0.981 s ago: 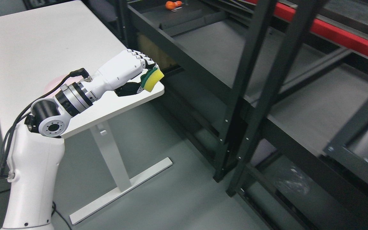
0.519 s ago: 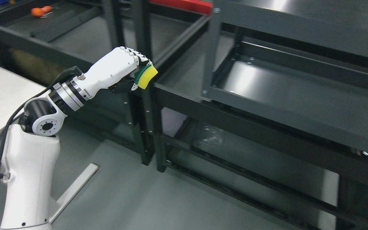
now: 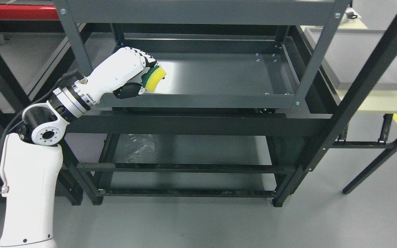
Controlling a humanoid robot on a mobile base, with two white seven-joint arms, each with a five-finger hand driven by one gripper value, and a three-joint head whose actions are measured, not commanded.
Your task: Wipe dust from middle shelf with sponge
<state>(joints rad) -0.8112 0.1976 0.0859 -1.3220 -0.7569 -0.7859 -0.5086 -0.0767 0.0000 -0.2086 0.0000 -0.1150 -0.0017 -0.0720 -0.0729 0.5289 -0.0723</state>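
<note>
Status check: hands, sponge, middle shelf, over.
Left hand shut on sponge, at middle shelf left front corner. Right hand out of view. Shelf tray bare, nothing blocking.

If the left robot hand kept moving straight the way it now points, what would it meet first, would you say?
Probably the middle shelf: the left robot hand points up-right over its front left corner, sponge leading. Nothing else shows in that line, though depth is unclear.
</note>
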